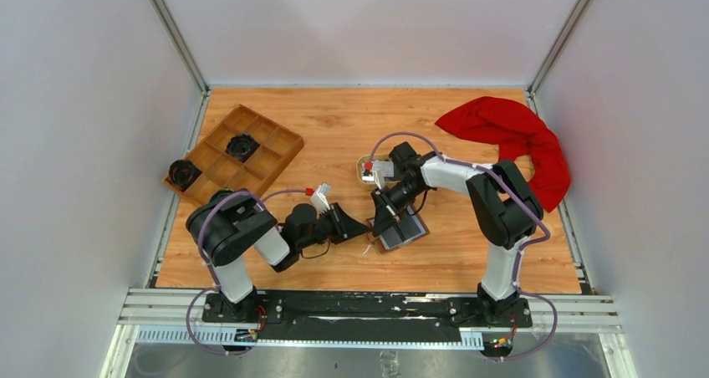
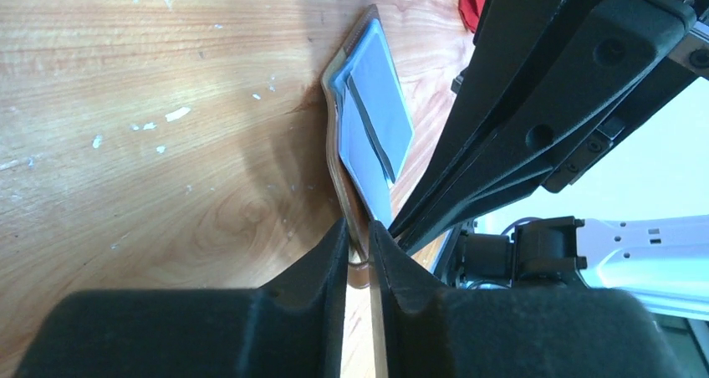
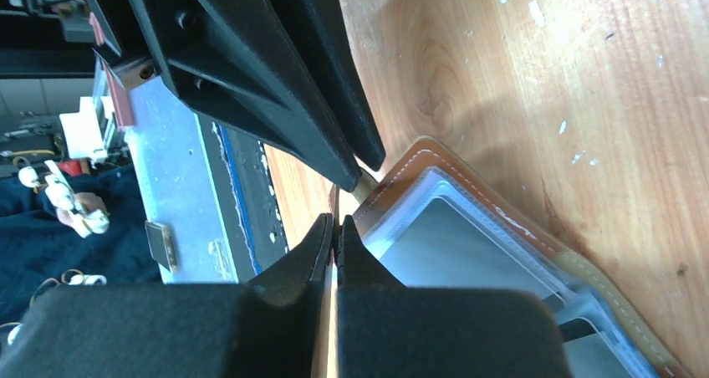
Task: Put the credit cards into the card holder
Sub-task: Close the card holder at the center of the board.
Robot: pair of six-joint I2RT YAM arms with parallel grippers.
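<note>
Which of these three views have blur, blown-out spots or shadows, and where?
Top external: even light, no glare. Left wrist: the left gripper is dark and soft up close, the right background is blown out white, and a shadow lies on the wood beside the card holder. Right wrist: the right gripper is blurred, but the table grain is crisp.

Count of items on the table:

- Grippers: two. The left gripper (image 1: 365, 226) and the right gripper (image 1: 382, 230) have their tips close together.
- Card holder (image 1: 403, 230): one, lying open at both sets of fingertips.
- Wooden compartment tray (image 1: 219, 171): one, well apart from the left gripper, beyond it to the left.
- Black round objects: three. One black round object (image 1: 242, 147) sits in that tray, a second black round object (image 1: 182, 174) is at its left corner, and a third is partly hidden by the left arm.
- Red cloth (image 1: 512, 135): one, well apart from the right gripper, beyond it to the right.
- Tan dish (image 1: 361, 171): one, just behind the right gripper and largely hidden.
</note>
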